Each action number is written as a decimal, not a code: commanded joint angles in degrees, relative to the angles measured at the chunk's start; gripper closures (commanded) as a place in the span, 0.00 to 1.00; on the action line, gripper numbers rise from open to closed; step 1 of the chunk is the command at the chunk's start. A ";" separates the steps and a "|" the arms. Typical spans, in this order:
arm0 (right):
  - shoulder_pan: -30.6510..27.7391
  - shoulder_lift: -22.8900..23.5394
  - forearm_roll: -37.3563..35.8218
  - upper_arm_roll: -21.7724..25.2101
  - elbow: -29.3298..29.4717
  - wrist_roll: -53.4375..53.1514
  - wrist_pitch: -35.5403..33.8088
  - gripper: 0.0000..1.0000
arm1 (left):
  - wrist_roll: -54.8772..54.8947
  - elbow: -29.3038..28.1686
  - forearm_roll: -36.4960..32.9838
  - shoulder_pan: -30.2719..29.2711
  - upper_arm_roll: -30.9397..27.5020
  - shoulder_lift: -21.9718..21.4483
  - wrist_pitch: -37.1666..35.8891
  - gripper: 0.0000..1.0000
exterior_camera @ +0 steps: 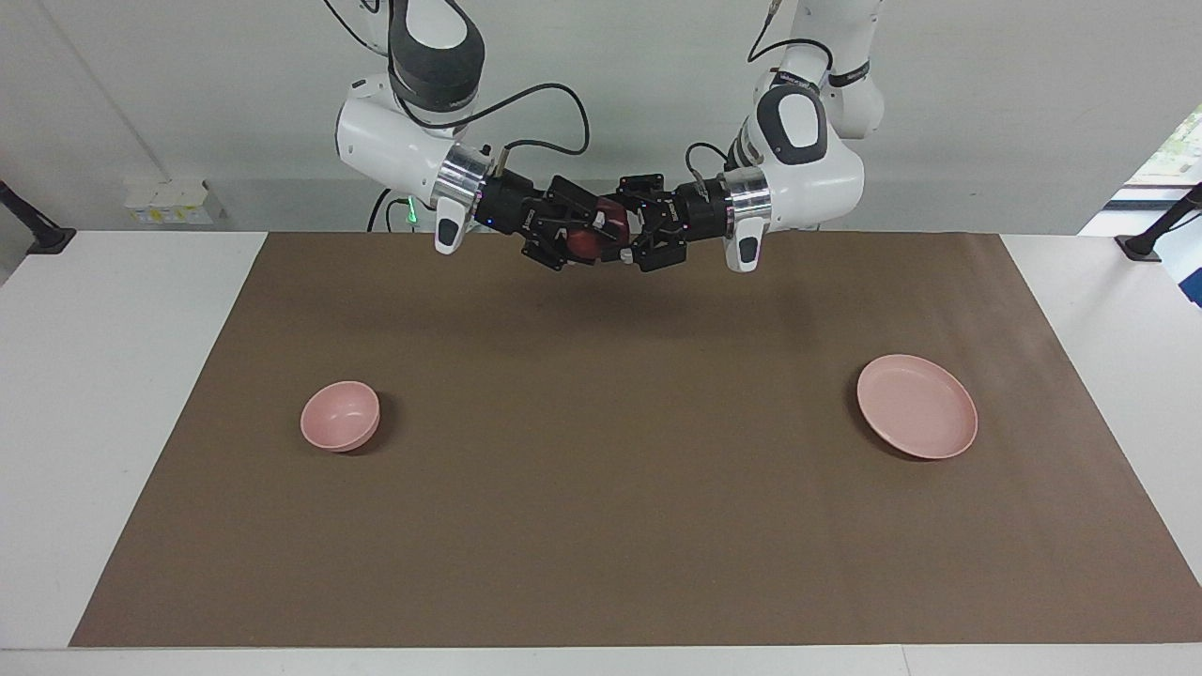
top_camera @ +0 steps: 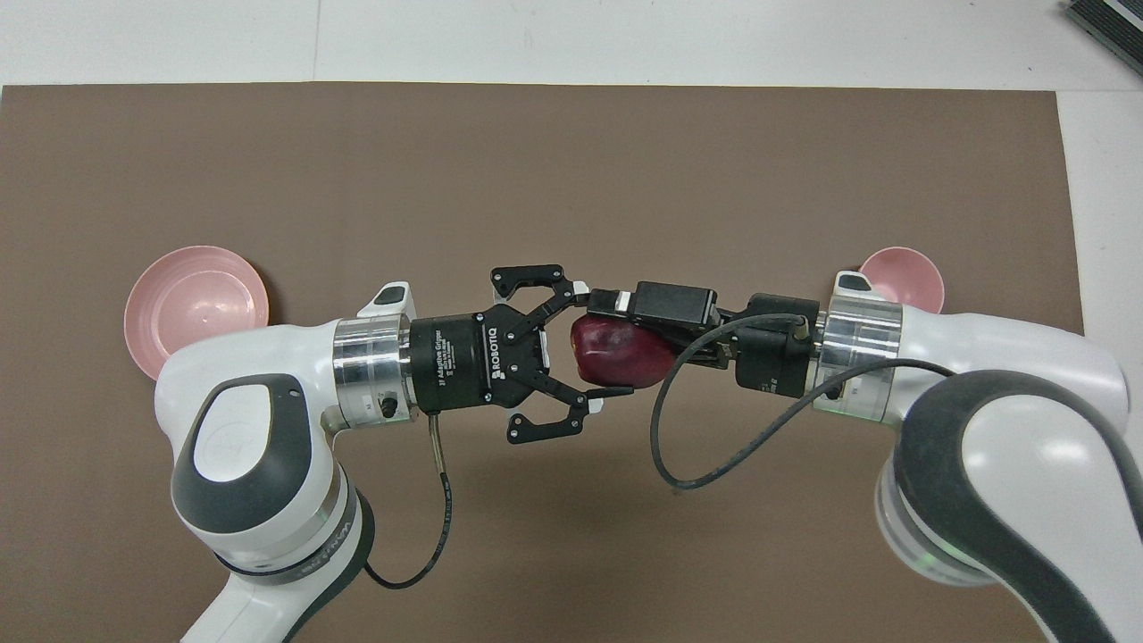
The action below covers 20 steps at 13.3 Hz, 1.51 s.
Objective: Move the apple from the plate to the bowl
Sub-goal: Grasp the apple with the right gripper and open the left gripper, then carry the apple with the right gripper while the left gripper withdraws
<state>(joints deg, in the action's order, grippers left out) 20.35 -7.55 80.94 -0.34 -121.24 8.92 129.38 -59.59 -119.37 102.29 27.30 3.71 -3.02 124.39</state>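
Observation:
The dark red apple (exterior_camera: 590,242) (top_camera: 621,348) is held in the air between the two grippers, over the middle of the brown mat. My left gripper (exterior_camera: 615,235) (top_camera: 598,346) is wide open, its fingers spread clear of the apple. My right gripper (exterior_camera: 575,237) (top_camera: 638,344) meets it from the other end, turned on edge, with one finger lying over the apple. The wide pink plate (exterior_camera: 917,406) (top_camera: 192,299) lies bare toward the left arm's end. The small deep pink bowl (exterior_camera: 340,415) (top_camera: 906,277) stands bare toward the right arm's end.
A brown mat (exterior_camera: 601,526) covers most of the white table. Cables hang from both wrists (top_camera: 670,446). A small white box (exterior_camera: 169,199) sits by the wall past the right arm's end.

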 commanded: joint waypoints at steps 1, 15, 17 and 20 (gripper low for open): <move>-0.75 -0.89 -3.23 -0.36 -0.66 -1.98 -0.96 1.00 | -0.52 0.45 -3.83 0.30 -0.81 -0.59 2.00 0.00; -20.43 7.71 -32.48 0.08 10.04 -1.80 -19.24 1.00 | 12.01 19.69 -63.23 -19.56 -1.33 10.57 -18.21 0.00; -22.45 9.74 -41.17 0.17 12.68 -1.80 -18.55 1.00 | 19.39 21.72 -71.31 -19.65 -1.42 10.75 -18.04 0.00; -24.91 12.55 -48.75 0.17 15.94 -1.63 -18.37 1.00 | 27.57 24.80 -83.62 -19.65 -1.42 10.31 -18.39 0.00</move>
<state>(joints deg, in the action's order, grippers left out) -2.87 2.54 36.71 0.53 -108.92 8.32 112.06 -36.33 -97.72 24.73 7.93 2.00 6.97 108.00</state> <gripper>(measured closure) 0.352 0.000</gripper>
